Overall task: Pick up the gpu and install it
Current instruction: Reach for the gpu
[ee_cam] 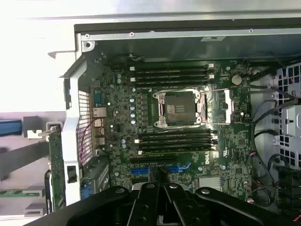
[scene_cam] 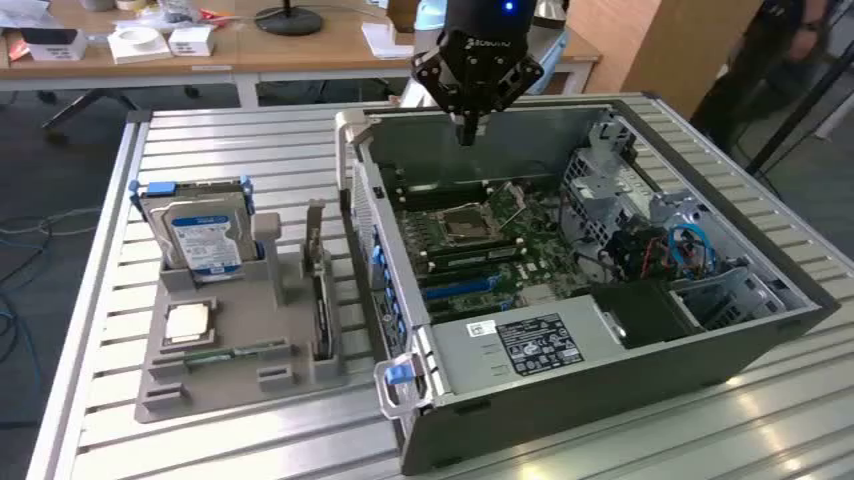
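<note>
1. Slatted aluminium table (scene_cam: 240, 155), silver, bare ribs around the load.
2. Grey parts fixture (scene_cam: 214, 375) flat on it, exterior view's left.
3. Open PC tower case (scene_cam: 667, 385) lying on its side, just beside the fixture, exterior view's right.

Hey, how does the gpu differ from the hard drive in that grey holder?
The gpu is a thin dark card seen edge-on; the hard drive is a thicker silver box with a blue label. The gpu stands beside the computer case, the hard drive farther from it. Both stand upright in the grey holder.
</note>
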`<state>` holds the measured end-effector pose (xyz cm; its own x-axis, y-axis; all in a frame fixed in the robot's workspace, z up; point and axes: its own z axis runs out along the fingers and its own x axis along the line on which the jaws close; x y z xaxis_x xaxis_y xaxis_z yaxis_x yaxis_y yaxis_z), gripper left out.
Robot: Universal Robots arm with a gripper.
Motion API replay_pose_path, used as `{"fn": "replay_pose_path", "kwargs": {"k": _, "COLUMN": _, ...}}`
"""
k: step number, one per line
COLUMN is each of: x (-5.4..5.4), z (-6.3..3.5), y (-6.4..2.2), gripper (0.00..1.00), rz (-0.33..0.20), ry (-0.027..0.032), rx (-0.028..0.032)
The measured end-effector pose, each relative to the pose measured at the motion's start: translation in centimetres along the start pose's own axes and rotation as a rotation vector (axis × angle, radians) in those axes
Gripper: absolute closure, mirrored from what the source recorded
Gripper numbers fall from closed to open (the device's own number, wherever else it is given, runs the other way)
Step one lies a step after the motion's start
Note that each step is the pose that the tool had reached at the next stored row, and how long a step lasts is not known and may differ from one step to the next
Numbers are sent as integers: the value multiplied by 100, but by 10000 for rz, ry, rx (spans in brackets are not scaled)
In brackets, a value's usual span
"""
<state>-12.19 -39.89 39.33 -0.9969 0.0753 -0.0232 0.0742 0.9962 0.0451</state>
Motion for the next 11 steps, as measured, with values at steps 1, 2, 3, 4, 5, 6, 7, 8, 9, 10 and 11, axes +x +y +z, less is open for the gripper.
{"fn": "replay_pose_path", "kwargs": {"k": 1, "x": 0, "z": 0, "y": 0, "gripper": 90, "rz": 0, "ry": 0, "rx": 0}}
{"fn": "replay_pose_path", "kwargs": {"k": 2, "x": 0, "z": 0, "y": 0, "gripper": 90, "rz": 0, "ry": -1, "rx": 0}}
{"fn": "replay_pose_path", "kwargs": {"k": 3, "x": 0, "z": 0, "y": 0, "gripper": 90, "rz": 0, "ry": 0, "rx": 0}}
{"fn": "replay_pose_path", "kwargs": {"k": 4, "x": 0, "z": 0, "y": 0, "gripper": 90, "rz": 0, "ry": -1, "rx": 0}}
{"fn": "replay_pose_path", "kwargs": {"k": 5, "x": 0, "z": 0, "y": 0, "gripper": 90, "rz": 0, "ry": 0, "rx": 0}}
{"fn": "replay_pose_path", "kwargs": {"k": 6, "x": 0, "z": 0, "y": 0, "gripper": 90, "rz": 0, "ry": 0, "rx": 0}}
{"fn": "replay_pose_path", "kwargs": {"k": 7, "x": 0, "z": 0, "y": 0, "gripper": 90, "rz": 0, "ry": 0, "rx": 0}}
{"fn": "replay_pose_path", "kwargs": {"k": 8, "x": 0, "z": 0, "y": 0, "gripper": 90, "rz": 0, "ry": 0, "rx": 0}}
{"fn": "replay_pose_path", "kwargs": {"k": 9, "x": 0, "z": 0, "y": 0, "gripper": 90, "rz": 0, "ry": 0, "rx": 0}}
{"fn": "replay_pose_path", "kwargs": {"k": 10, "x": 0, "z": 0, "y": 0, "gripper": 90, "rz": 0, "ry": 0, "rx": 0}}
{"fn": "replay_pose_path", "kwargs": {"k": 11, "x": 0, "z": 0, "y": 0, "gripper": 90, "rz": 0, "ry": -1, "rx": 0}}
